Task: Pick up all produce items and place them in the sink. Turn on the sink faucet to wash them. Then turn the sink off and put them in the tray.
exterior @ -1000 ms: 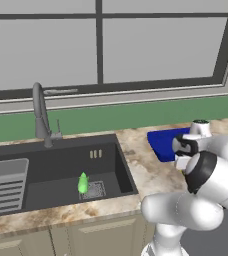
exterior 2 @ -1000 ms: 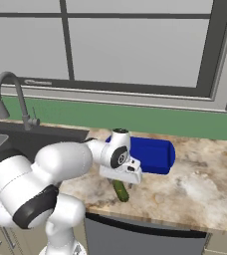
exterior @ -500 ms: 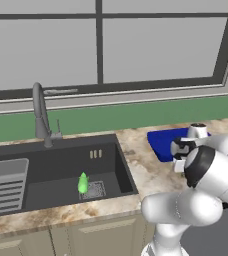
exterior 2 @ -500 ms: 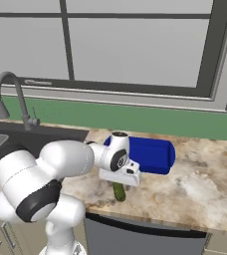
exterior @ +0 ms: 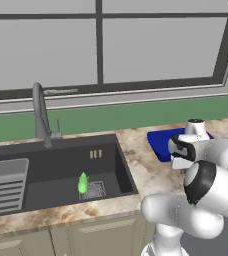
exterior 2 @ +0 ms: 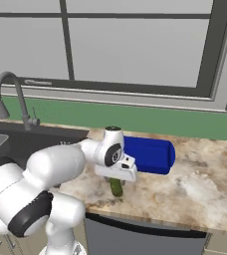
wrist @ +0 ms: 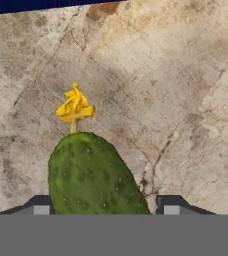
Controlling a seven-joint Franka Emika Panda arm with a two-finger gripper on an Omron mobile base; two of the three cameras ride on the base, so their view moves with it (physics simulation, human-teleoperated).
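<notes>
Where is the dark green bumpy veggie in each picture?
Left base view: I cannot pick it out; the arm covers that bit of counter.
Right base view: the dark veggie lies on the counter, just under the gripper.
Hand view: it sits bottom centre, between the fingertips.
Shared landmark: the blue tray, just beyond it.

Olive-green bumpy vegetable (wrist: pixel 93 175), yellow tip; lime vegetable (exterior: pixel 83 183); blue tray (exterior 2: pixel 150 153).

Bare counter (wrist: pixel 176 90) lies open beyond the dark cucumber (wrist: pixel 93 175), with the blue tray (exterior 2: pixel 148 154) close behind it.
</notes>
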